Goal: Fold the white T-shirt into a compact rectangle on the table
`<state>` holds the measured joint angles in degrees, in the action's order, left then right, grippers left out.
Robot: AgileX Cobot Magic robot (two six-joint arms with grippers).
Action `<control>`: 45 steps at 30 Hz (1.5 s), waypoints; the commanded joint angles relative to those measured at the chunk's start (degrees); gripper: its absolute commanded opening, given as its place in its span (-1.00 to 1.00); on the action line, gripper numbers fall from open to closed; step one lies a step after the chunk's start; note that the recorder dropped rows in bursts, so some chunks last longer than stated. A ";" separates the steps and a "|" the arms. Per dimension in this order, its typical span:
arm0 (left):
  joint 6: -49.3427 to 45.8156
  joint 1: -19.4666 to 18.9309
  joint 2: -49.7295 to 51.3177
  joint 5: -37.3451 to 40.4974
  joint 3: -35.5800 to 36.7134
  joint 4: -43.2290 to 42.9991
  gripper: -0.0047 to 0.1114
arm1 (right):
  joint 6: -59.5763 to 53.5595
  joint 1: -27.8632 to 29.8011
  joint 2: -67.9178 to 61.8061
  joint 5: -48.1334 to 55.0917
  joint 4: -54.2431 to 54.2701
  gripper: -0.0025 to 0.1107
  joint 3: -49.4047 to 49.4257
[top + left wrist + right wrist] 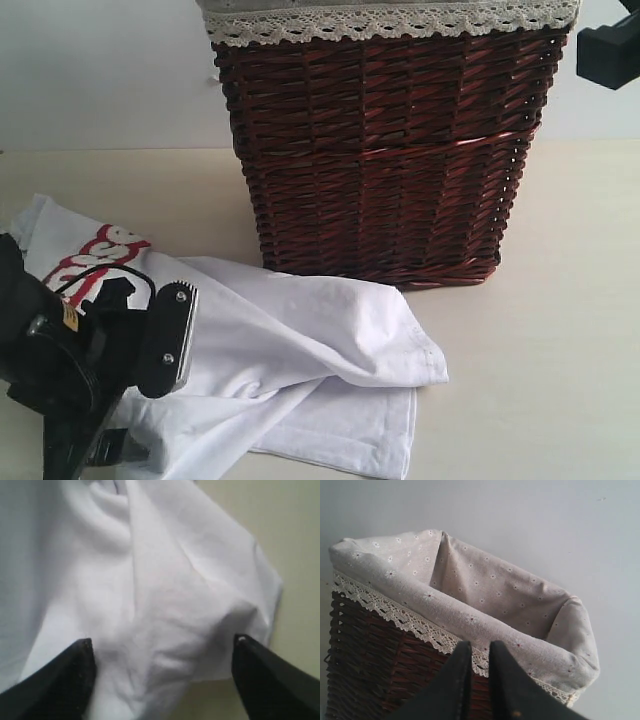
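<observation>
**A:** Where is the shirt [300,340] sitting?

**B:** It is lying rumpled on the tabletop [540,350], at about seven o'clock from the basket [380,150] in the exterior view. Its far edge is reaching right up beside the basket's foot. The red-edged letters [100,255] are showing at its ten o'clock end, and loose layers are overlapping toward four o'clock.

**A:** And the claws?

**B:** The left claw [162,650] is hanging over the cloth, released. Its jaws are spreading to either side of a raised crease and gripping nothing. The right claw [480,652] is pointing level towards the basket from in front and to its right, up at two o'clock. Its fingers are nearly clenched, leaving only a slit with nothing in it.

**A:** So how far is the folding getting?

**B:** I am judging it barely begun. No clean rectangle is showing, and the edges are lying askew. Spreading it flat, bringing in the sleeves and folding it over all seem to be waiting.
</observation>
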<state>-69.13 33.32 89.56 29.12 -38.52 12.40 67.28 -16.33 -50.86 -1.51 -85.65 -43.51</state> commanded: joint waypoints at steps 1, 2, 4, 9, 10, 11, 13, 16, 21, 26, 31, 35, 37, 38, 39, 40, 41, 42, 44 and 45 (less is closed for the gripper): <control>0.59 0.42 0.33 -8.01 0.50 -1.45 -0.34 | 0.22 -0.01 0.30 -0.27 0.19 -0.69 0.34; 0.59 0.42 0.33 -9.52 0.36 -1.34 -0.73 | 0.22 -0.01 0.30 -0.27 0.19 -0.69 0.34; -0.59 0.42 0.23 -10.23 0.36 -1.63 -0.91 | 0.22 -0.01 0.18 -0.27 0.19 -0.69 0.34; -1.35 0.42 -6.76 -8.21 -1.91 -1.63 -0.91 | 0.22 -0.01 0.19 -0.27 0.09 -0.69 0.34; -1.35 0.42 -8.16 -7.57 -2.67 -1.63 -0.91 | 0.22 -0.01 0.19 -0.27 0.09 -0.69 0.34; -1.35 0.42 -10.59 -7.34 -3.85 -1.75 -0.91 | 0.22 -0.01 0.19 -0.27 0.09 -0.69 0.34; -1.25 0.30 -13.63 -7.34 -5.41 -1.87 -0.91 | 0.22 -0.01 0.19 -0.27 0.09 -0.69 0.34; -0.87 0.30 -14.50 -6.58 -5.65 -1.22 -0.91 | 0.22 -0.01 0.19 -0.27 0.09 -0.69 0.34; 5.61 0.30 -12.87 -4.06 -5.65 -0.86 -0.56 | 0.22 -0.01 0.19 -4.22 -0.21 -0.69 0.61; 6.65 0.30 -12.49 -5.65 -5.65 4.00 0.14 | 0.54 -0.01 0.11 -15.27 -7.29 -0.69 2.34; 6.65 0.30 -15.28 -5.77 -5.65 4.34 0.31 | 5.70 -0.20 0.11 -21.65 -14.30 -0.69 2.39; 6.54 0.30 -21.08 -6.31 -5.65 8.20 0.31 | 7.80 -3.92 -0.84 -23.86 -14.30 -0.51 2.63; 6.54 0.30 -24.38 -6.86 -5.65 10.33 0.31 | 7.80 -5.78 -1.88 -23.86 -14.30 -0.34 3.03; 6.54 0.30 -25.97 -6.62 -5.65 11.20 0.31 | 8.24 -6.97 -2.79 -24.14 -14.30 -0.22 3.14; 6.54 0.30 -27.20 -6.34 -5.65 11.49 0.31 | 9.01 -8.17 -3.52 -24.50 -14.30 -0.15 3.27; 6.54 0.30 -28.69 -6.08 -5.65 11.47 0.31 | 9.41 -9.17 -4.24 -25.20 -14.30 -0.09 3.27; 6.66 0.30 -30.09 -5.95 -5.65 11.47 0.31 | 9.41 -10.74 -5.36 -26.26 -14.30 -0.06 3.27; 7.05 0.30 -31.24 -5.95 -5.65 11.47 0.31 | 9.41 -11.86 -6.17 -26.75 -14.30 -0.06 3.27; 8.37 0.30 -34.01 -5.95 -5.65 10.45 0.31 | 9.41 -15.01 -8.50 -26.89 -14.30 -0.06 3.27; 8.82 0.30 -35.00 -5.64 -5.65 10.03 0.31 | 9.41 -16.35 -9.77 -26.89 -14.30 -0.06 3.54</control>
<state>-62.16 33.44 57.88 23.39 -43.90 22.74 76.17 -29.35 -57.65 -27.58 -99.86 -40.50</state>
